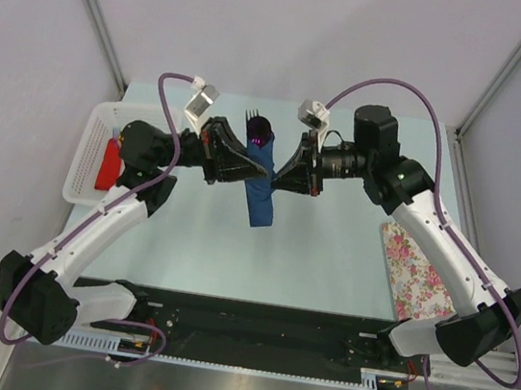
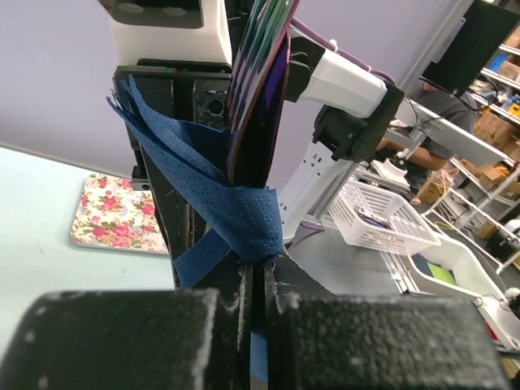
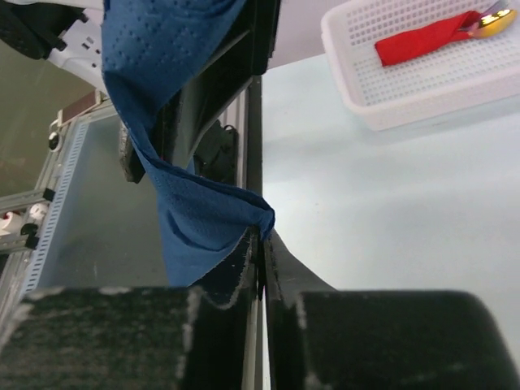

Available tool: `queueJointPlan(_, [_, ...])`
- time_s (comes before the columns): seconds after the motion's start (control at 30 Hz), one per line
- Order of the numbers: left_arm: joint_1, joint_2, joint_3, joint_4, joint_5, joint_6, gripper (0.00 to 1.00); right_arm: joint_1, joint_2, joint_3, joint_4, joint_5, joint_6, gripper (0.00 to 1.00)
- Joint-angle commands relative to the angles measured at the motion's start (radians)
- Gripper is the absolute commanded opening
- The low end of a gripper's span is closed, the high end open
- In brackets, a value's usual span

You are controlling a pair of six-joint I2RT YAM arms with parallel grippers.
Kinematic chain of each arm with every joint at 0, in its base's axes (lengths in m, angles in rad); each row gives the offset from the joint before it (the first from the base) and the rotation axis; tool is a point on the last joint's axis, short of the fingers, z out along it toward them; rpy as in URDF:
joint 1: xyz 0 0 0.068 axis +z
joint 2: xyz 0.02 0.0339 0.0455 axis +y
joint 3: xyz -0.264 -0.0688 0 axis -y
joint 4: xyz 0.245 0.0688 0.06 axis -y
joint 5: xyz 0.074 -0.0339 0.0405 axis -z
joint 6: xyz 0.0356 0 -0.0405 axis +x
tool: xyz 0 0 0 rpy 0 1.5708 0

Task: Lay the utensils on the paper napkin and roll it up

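The navy-blue paper napkin is wrapped round the utensils as a loose roll, held above the table between both arms. Fork tines and shiny purple-green ends stick out of its far end. My left gripper holds the roll from the left, my right gripper from the right. In the left wrist view the utensils rise out of the napkin, and the left gripper is shut on a fold of it. In the right wrist view the right gripper is shut on a napkin corner.
A white basket at the table's left edge holds a red flat object, and shows as the basket with the red object in the right wrist view. A floral cloth lies at the right.
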Motion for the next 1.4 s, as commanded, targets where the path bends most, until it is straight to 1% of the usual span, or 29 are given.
queueJointPlan(0.0, [-0.004,-0.041,0.052,0.012,-0.097,0.026,0.00,-0.025,-0.002,-0.009,0.045,0.114,0.005,0.13])
queueJointPlan(0.03, [-0.002,-0.043,0.044,-0.006,-0.125,0.040,0.00,-0.031,-0.008,-0.009,0.048,0.176,0.029,0.15])
queueJointPlan(0.1, [0.007,-0.047,0.034,-0.055,-0.186,0.079,0.00,-0.066,-0.021,0.006,0.049,0.216,0.065,0.29])
queueJointPlan(0.13, [0.012,-0.049,0.024,-0.079,-0.253,0.102,0.00,-0.078,-0.024,0.015,0.048,0.254,0.080,0.39])
queueJointPlan(0.17, [0.019,-0.053,0.020,-0.124,-0.296,0.139,0.00,-0.103,-0.031,0.033,0.048,0.288,0.117,0.45])
queueJointPlan(0.2, [0.027,-0.056,0.014,-0.138,-0.330,0.150,0.00,-0.118,-0.044,0.040,0.049,0.307,0.131,0.49])
queueJointPlan(0.23, [0.032,-0.050,0.018,-0.164,-0.394,0.165,0.00,-0.129,-0.054,0.046,0.055,0.348,0.152,0.54])
queueJointPlan(0.27, [0.044,-0.052,0.017,-0.205,-0.419,0.181,0.00,-0.137,-0.067,0.055,0.060,0.374,0.178,0.58])
queueJointPlan(0.37, [0.074,-0.049,0.014,-0.254,-0.502,0.192,0.00,-0.160,-0.117,0.052,0.098,0.454,0.227,0.63])
queueJointPlan(0.43, [0.084,-0.046,0.018,-0.276,-0.535,0.199,0.00,-0.166,-0.142,0.041,0.144,0.485,0.253,0.64])
queueJointPlan(0.5, [0.090,-0.041,0.021,-0.287,-0.556,0.201,0.00,-0.164,-0.162,0.038,0.178,0.473,0.275,0.64])
queueJointPlan(0.57, [0.093,-0.038,0.023,-0.279,-0.559,0.187,0.00,-0.131,-0.160,0.040,0.213,0.459,0.280,0.61])
queueJointPlan(0.67, [0.095,-0.038,0.021,-0.256,-0.555,0.167,0.00,-0.069,-0.137,0.043,0.232,0.450,0.269,0.59])
queueJointPlan(0.83, [0.099,-0.050,0.011,-0.200,-0.524,0.129,0.00,-0.008,-0.091,0.024,0.307,0.421,0.279,0.56])
queueJointPlan(1.1, [0.099,-0.058,0.021,-0.126,-0.470,0.103,0.00,0.027,-0.041,-0.034,0.414,0.365,0.273,0.59])
queueJointPlan(1.37, [0.099,-0.057,0.032,-0.075,-0.414,0.083,0.00,0.032,-0.030,-0.066,0.445,0.299,0.281,0.61])
